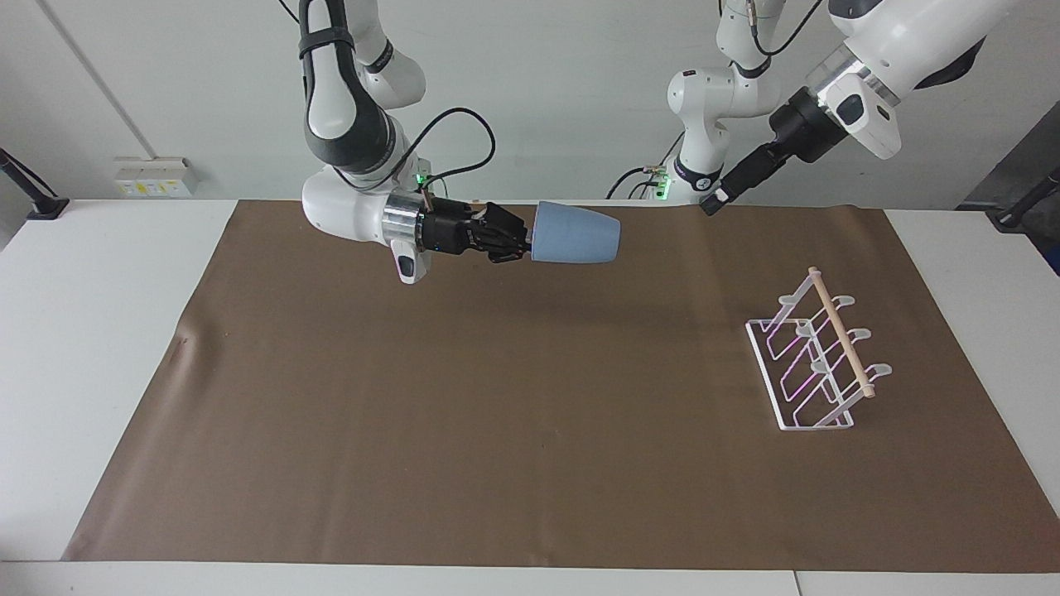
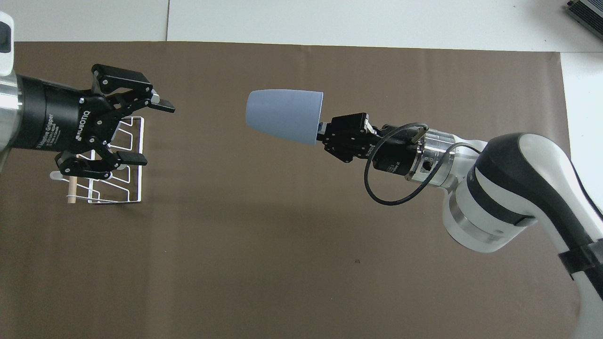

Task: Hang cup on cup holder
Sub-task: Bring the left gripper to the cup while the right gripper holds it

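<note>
The light-blue cup (image 1: 575, 233) (image 2: 285, 115) hangs on its side in the air over the brown mat. Its base points toward the left arm's end of the table. My right gripper (image 1: 523, 240) (image 2: 321, 132) is shut on the cup's rim. The white wire cup holder (image 1: 816, 356) (image 2: 141, 183), with its wooden rod on top, stands on the mat at the left arm's end. My left gripper (image 1: 710, 204) (image 2: 153, 133) is raised and open, holds nothing and points toward the cup. Seen from overhead, it covers part of the holder.
The brown mat (image 1: 497, 414) (image 2: 264, 245) covers most of the white table (image 1: 99, 331). Nothing else stands on it. The right arm's cable (image 2: 377, 188) loops beside its wrist.
</note>
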Robot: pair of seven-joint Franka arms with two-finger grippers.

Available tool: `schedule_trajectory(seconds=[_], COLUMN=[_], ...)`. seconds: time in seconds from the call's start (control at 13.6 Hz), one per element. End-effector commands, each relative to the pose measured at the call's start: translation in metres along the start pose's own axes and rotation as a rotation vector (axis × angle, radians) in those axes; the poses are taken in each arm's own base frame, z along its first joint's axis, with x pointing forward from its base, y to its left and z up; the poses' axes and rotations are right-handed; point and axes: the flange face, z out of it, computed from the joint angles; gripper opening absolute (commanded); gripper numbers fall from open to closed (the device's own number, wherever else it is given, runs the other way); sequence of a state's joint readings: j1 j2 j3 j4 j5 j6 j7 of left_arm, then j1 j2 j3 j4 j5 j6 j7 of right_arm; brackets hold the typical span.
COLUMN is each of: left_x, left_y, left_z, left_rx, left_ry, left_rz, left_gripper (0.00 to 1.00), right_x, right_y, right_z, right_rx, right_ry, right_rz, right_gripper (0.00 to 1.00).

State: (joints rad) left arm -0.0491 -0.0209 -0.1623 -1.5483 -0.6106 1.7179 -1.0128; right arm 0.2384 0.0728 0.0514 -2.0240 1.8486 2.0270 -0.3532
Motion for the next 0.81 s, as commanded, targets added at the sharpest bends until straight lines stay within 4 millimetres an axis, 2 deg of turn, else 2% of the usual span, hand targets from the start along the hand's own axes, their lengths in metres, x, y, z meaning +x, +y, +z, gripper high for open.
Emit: schedule_trajectory(seconds=[0.0,0.22,0.37,0.44,0.59,0.74], left_x=[-0.014,-0.033,-0.034,-0.038,-0.036,-0.038], left_y=[0.015,0.028,0.036,0.041,0.046,0.05], left_z=[0.017,0.035,0.044,0.061,0.067,0.082], left_rx=[-0.057,-0.101,-0.131,-0.124,-0.14,-0.139], left_ry=[-0.047,-0.077,-0.094,-0.102,-0.088,-0.096], left_rz=[-0.197,-0.321,-0.429,-0.453,-0.554,-0.623], left_gripper=[1.0,1.0,1.0,1.0,1.0,1.0], right_x=[-0.006,-0.007,-0.006,-0.006,-0.007,-0.007], right_y=[0.003,0.004,0.003,0.003,0.004,0.004], right_z=[0.002,0.004,0.004,0.004,0.004,0.004], right_rx=[0.017,0.014,0.013,0.013,0.012,0.012], right_ry=[0.016,0.017,0.023,0.023,0.023,0.023], right_rz=[0.003,0.006,0.004,0.004,0.004,0.004], right_gripper=[0.0,0.0,0.0,0.0,0.0,0.0])
